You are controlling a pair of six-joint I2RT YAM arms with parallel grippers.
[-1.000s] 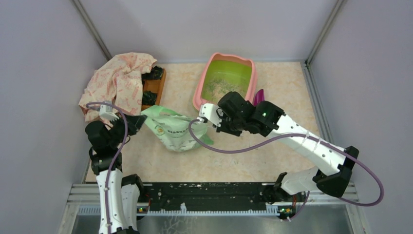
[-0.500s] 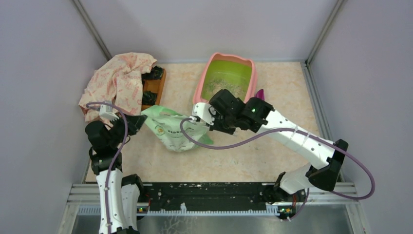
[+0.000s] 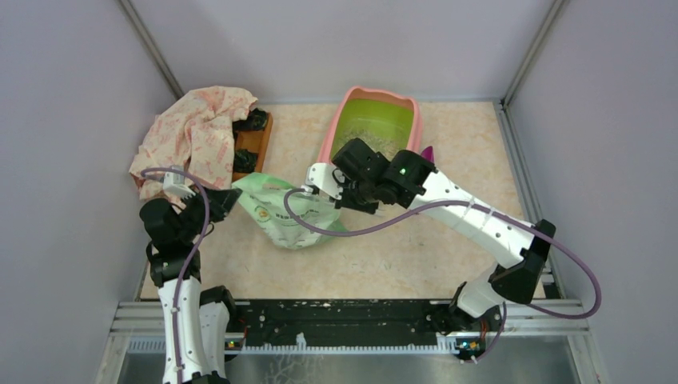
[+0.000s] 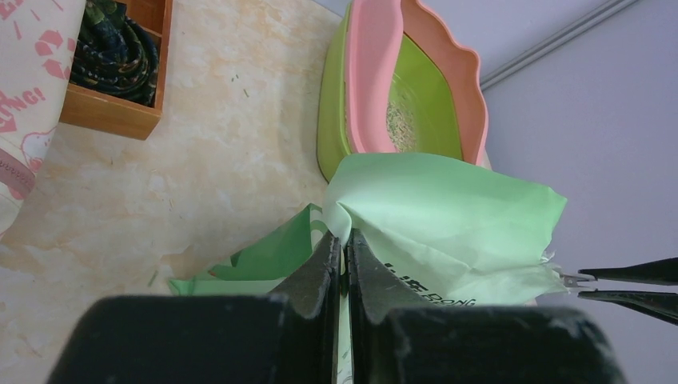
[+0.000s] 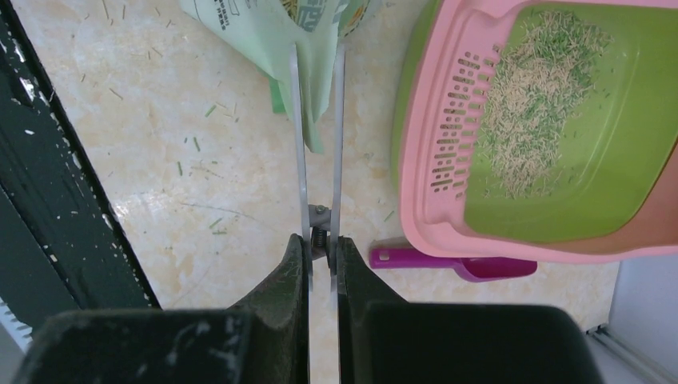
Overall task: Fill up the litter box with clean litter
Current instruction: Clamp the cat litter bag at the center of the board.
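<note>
The litter box [image 3: 345, 102], pink-rimmed and lime-green inside, stands at the back centre. It holds a thin heap of clean litter [image 3: 369, 138], also seen in the right wrist view [image 5: 536, 88]. The light green bag [image 3: 288, 214] lies left of the box. My left gripper [image 3: 226, 197] is shut on the bag's left corner [image 4: 345, 240]. My right gripper [image 5: 321, 250] is shut on scissors [image 5: 316, 128]. Their blades stand slightly apart, with a flap of the bag [image 5: 296, 32] between them.
A magenta scoop [image 5: 456, 262] lies beside the box's right rim. A pink-printed cloth [image 3: 196, 132] and a wooden tray [image 3: 252, 144] with dark items sit at the back left. Green and beige bits litter the tabletop. Walls close in on three sides.
My right arm has moved left with the scissors, bringing the blades to the bag's right end. The left arm and the bag have not moved.
</note>
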